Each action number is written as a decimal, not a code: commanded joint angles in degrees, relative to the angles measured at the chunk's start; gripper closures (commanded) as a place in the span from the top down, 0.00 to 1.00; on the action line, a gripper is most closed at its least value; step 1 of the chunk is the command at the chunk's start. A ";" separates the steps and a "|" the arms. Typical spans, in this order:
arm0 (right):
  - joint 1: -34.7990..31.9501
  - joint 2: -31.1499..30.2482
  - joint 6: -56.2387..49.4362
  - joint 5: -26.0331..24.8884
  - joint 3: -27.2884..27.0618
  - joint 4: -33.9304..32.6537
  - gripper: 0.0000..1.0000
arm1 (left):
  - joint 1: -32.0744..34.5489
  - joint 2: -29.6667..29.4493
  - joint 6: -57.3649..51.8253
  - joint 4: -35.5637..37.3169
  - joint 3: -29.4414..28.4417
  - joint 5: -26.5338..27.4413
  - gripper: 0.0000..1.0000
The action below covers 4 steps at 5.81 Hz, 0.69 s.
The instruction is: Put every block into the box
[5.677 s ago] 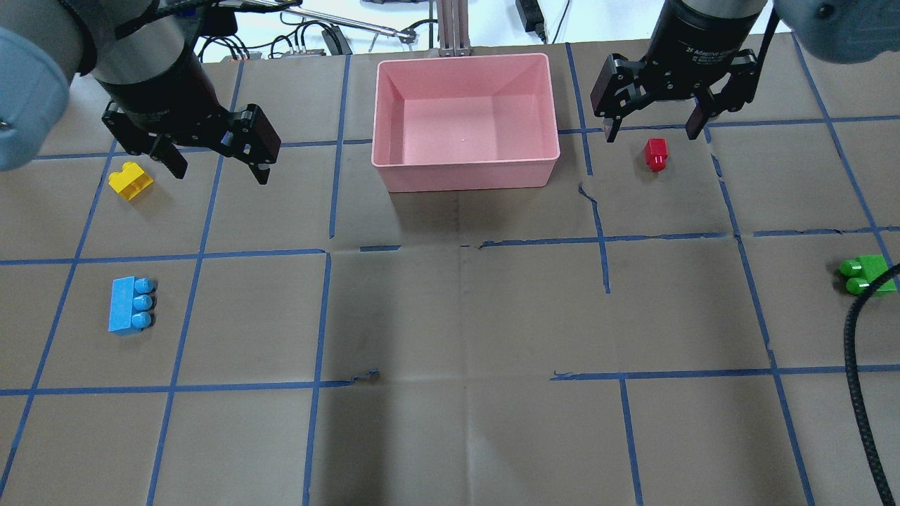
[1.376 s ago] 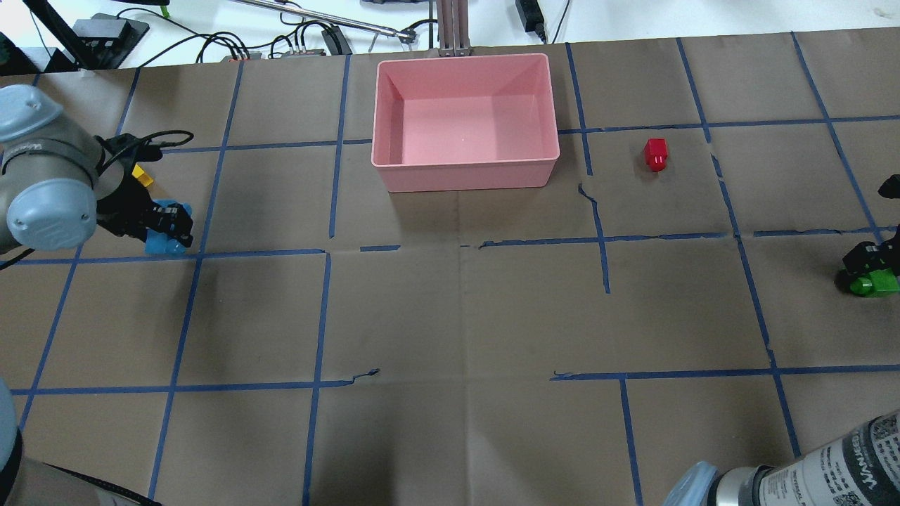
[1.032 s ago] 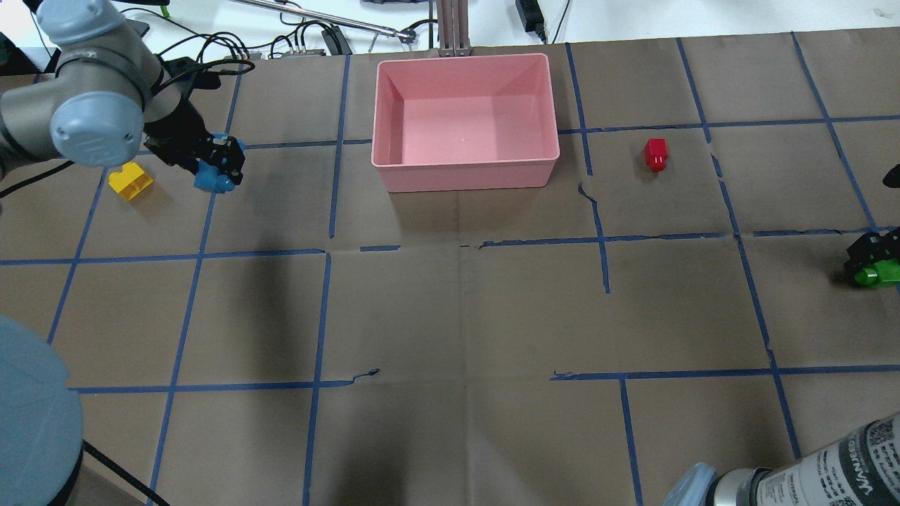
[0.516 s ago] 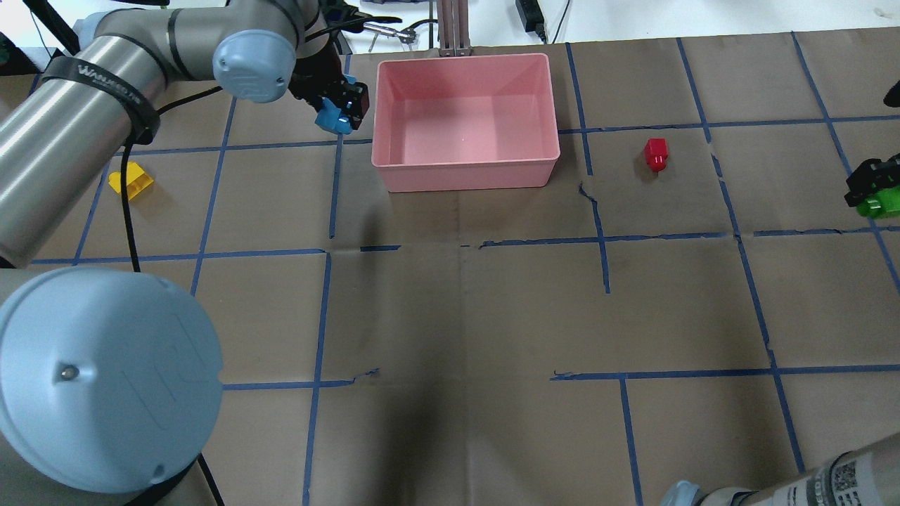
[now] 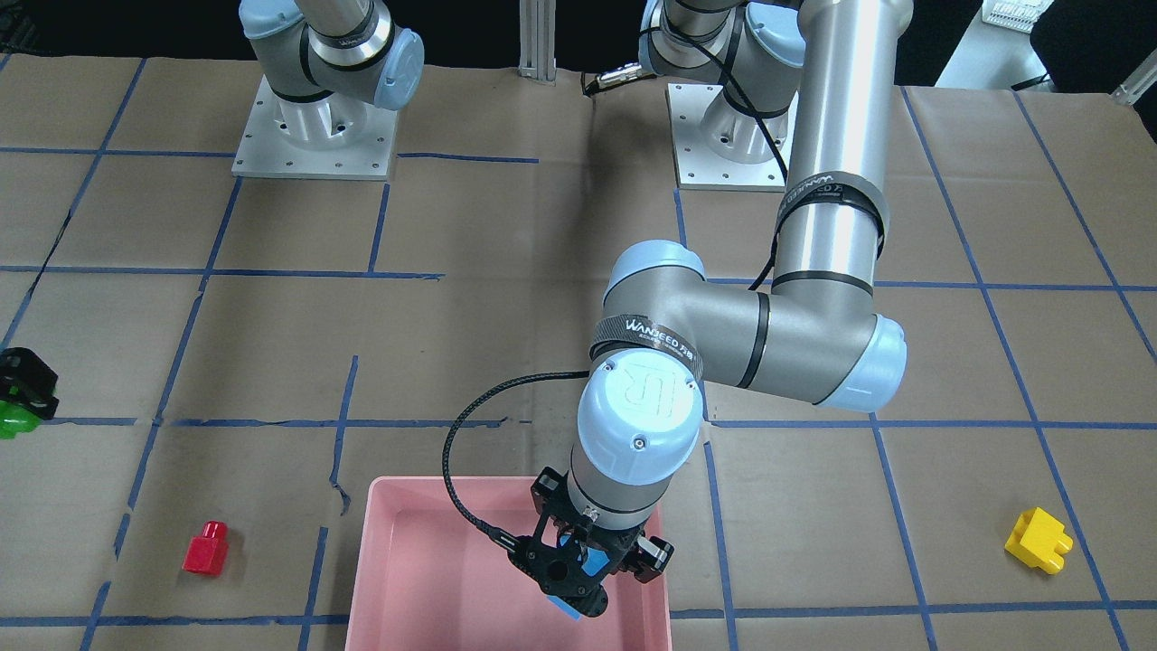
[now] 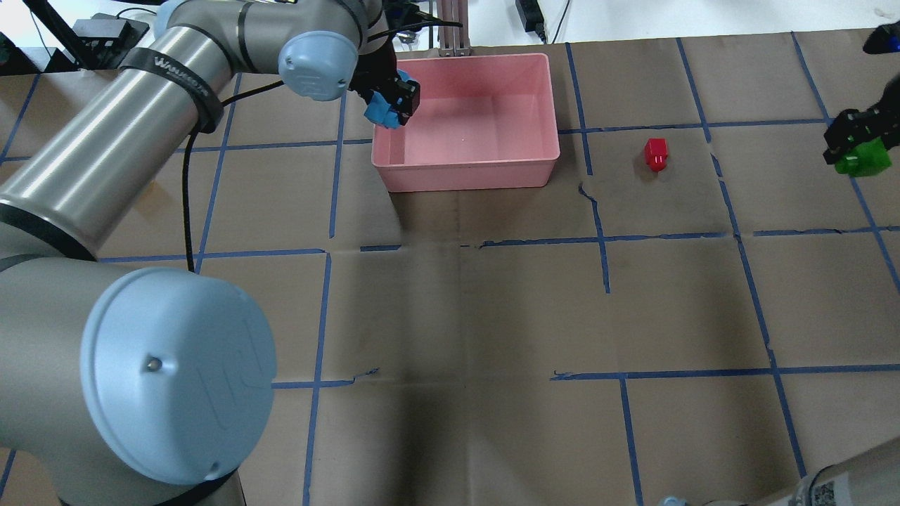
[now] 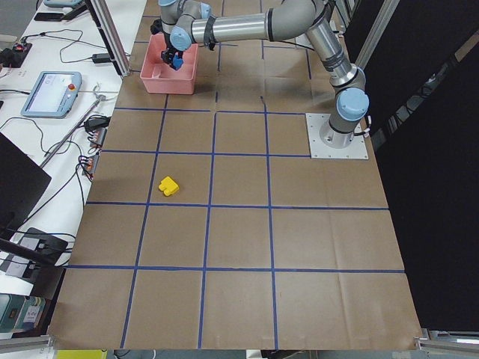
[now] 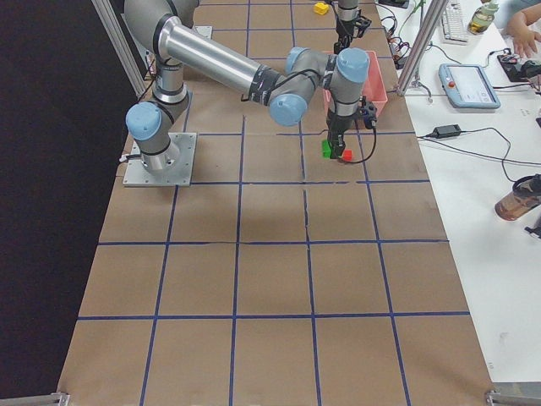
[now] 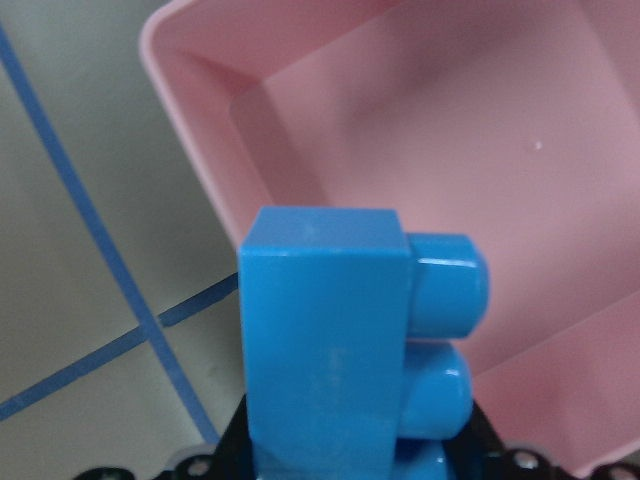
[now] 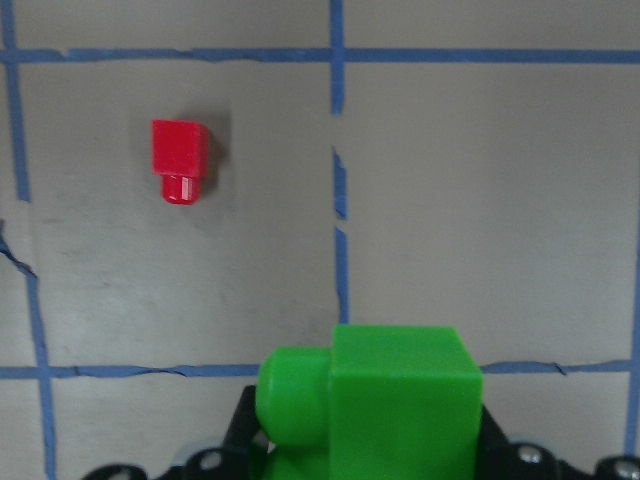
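My left gripper (image 6: 392, 107) is shut on the light-blue brick (image 6: 380, 112) and holds it above the left end of the pink box (image 6: 464, 176). The left wrist view shows this brick (image 9: 330, 350) over the box's corner (image 9: 450, 130). My right gripper (image 6: 854, 139) is shut on the green brick (image 6: 863, 159), held above the table far right of the box. The right wrist view shows the green brick (image 10: 390, 410) and the red brick (image 10: 180, 155). The red brick (image 6: 656, 153) lies right of the box. The yellow brick (image 5: 1039, 540) lies on the table, hidden by my left arm in the overhead view.
Brown paper with a blue tape grid covers the table. Cables and equipment (image 6: 309, 35) lie past the far edge behind the box. The two arm bases (image 5: 312, 136) stand on the robot's side. A teach pendant (image 7: 49, 93) lies on the side bench.
My left gripper has carried the light-blue brick rightward, from the table well left of the box to over its left end. My right gripper has moved the green brick farther from the robot.
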State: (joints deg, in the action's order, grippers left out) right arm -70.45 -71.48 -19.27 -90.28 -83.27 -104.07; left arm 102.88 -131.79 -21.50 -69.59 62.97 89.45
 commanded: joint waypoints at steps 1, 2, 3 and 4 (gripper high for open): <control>-7.74 3.60 9.30 0.01 5.10 0.10 0.53 | -2.40 1.52 -1.18 -0.63 0.48 0.20 0.99; -9.60 5.89 12.39 0.01 7.74 0.62 0.53 | -5.29 3.45 -1.18 -0.98 2.31 0.55 0.99; -13.36 7.31 16.59 0.01 10.21 0.62 0.54 | -10.36 7.39 -1.35 -0.99 5.72 2.38 0.99; -19.31 10.54 25.25 -0.07 13.71 0.45 0.54 | -17.29 10.47 -2.14 -1.16 9.06 2.49 0.99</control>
State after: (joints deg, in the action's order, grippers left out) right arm -84.78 -63.62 -1.02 -90.29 -72.64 -103.53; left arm 91.54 -124.37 -23.06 -70.60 68.95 91.46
